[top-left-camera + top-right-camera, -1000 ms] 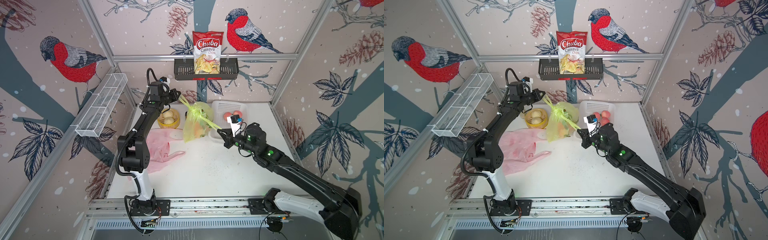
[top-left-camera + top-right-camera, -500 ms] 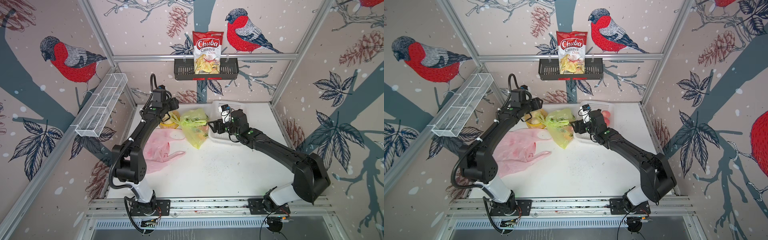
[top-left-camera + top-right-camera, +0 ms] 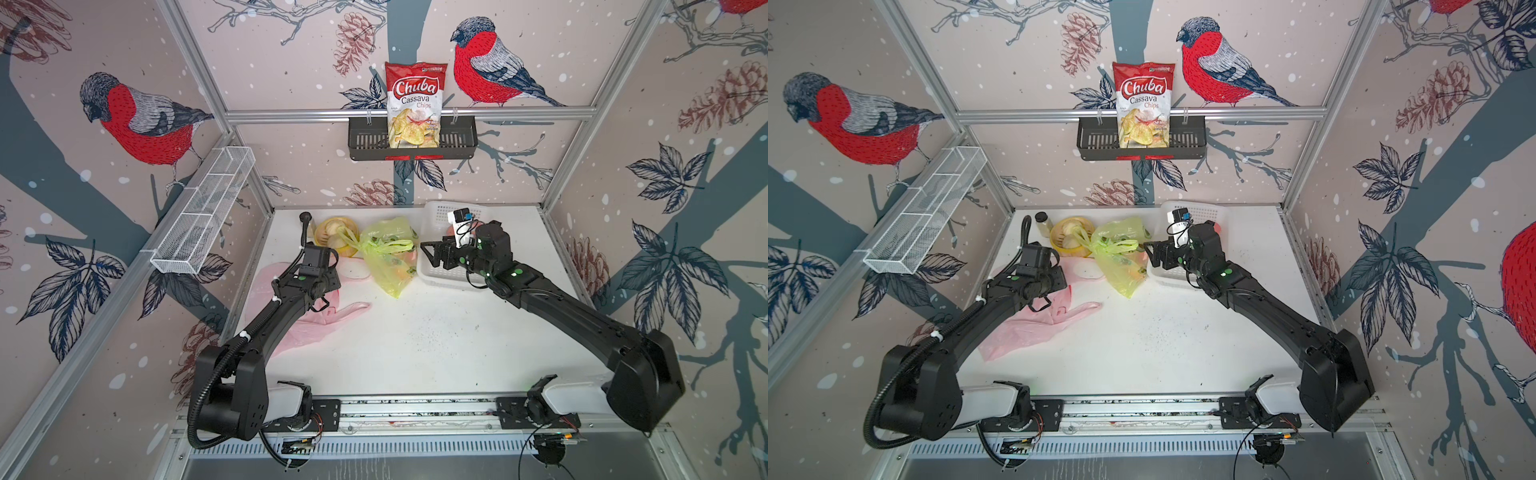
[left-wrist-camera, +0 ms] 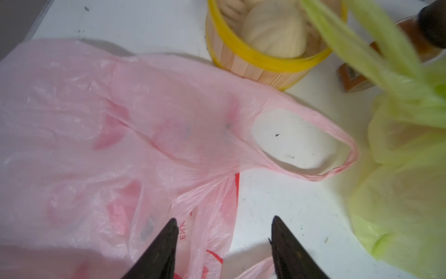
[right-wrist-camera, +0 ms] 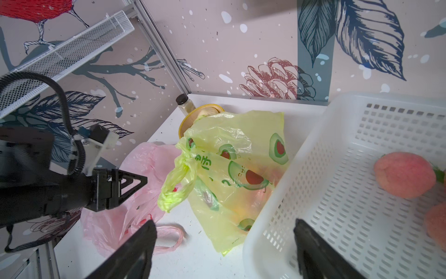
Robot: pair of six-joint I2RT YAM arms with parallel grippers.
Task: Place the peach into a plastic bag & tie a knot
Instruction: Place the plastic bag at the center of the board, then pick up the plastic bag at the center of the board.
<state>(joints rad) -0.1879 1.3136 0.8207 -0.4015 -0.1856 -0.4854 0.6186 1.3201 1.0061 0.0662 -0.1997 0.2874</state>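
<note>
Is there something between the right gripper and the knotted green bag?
Nothing fully blocks it. The open right gripper faces the green bag across bare table; only the white basket's corner intrudes on one side.

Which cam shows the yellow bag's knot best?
Right wrist: the knot is close, sharp and unobstructed. In both top views it is small. Left wrist shows only blurred handle strips and part of the bag's body.

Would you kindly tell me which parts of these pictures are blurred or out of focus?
Left wrist view: the avocado-print bag's handles and the bottle are smeared, and the pink bag softens close to the lens. Right wrist view: the left arm is blurred, the peach slightly soft. Both top views: sharp, evenly lit.
</note>
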